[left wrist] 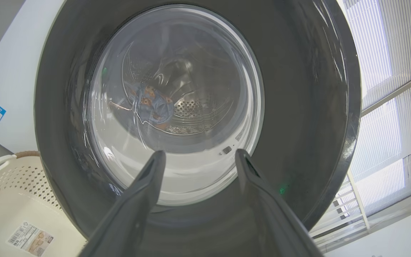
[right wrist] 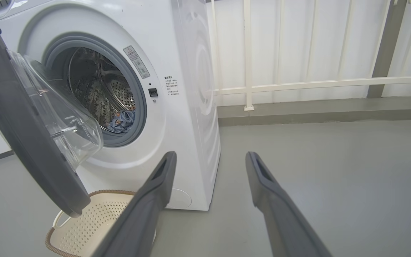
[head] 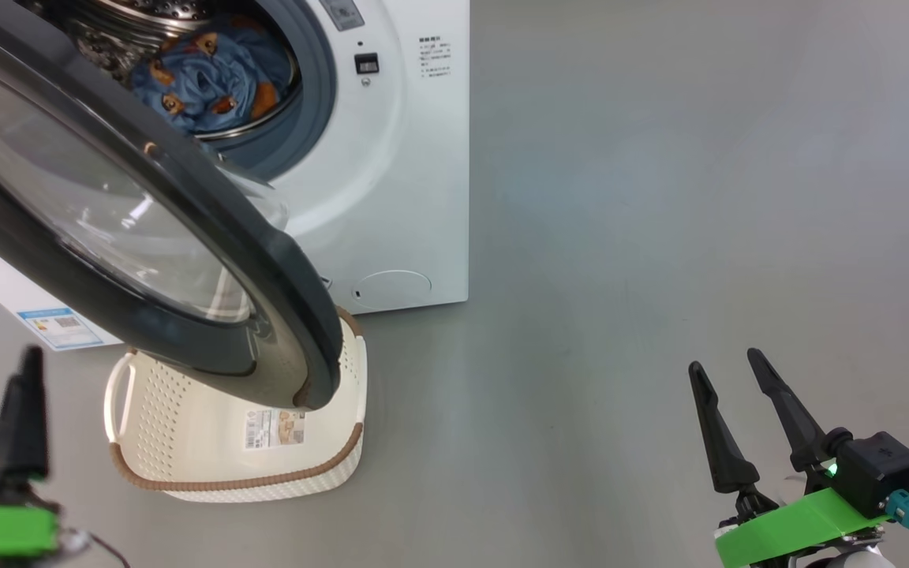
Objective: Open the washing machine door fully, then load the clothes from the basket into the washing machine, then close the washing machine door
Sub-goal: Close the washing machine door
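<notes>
The washing machine (head: 407, 158) stands at the upper left, its door (head: 210, 213) swung out towards me, part open. The clothes (head: 202, 79), blue with orange faces, lie inside the drum. The basket (head: 186, 442) sits on the floor under the door, its bare bottom and barcode sticker showing. My left gripper (head: 24, 371) is low at the left, just in front of the door's outer face (left wrist: 298, 89), open (left wrist: 200, 152) with nothing between its fingers. My right gripper (head: 724, 361) hangs open over bare floor at the right, far from the machine (right wrist: 187, 71).
Grey floor stretches to the right of the machine. A white railing (right wrist: 248, 85) and wall run behind it in the right wrist view. Window blinds (left wrist: 387, 71) show past the door's edge. A blue label (head: 60, 327) is on the machine's front.
</notes>
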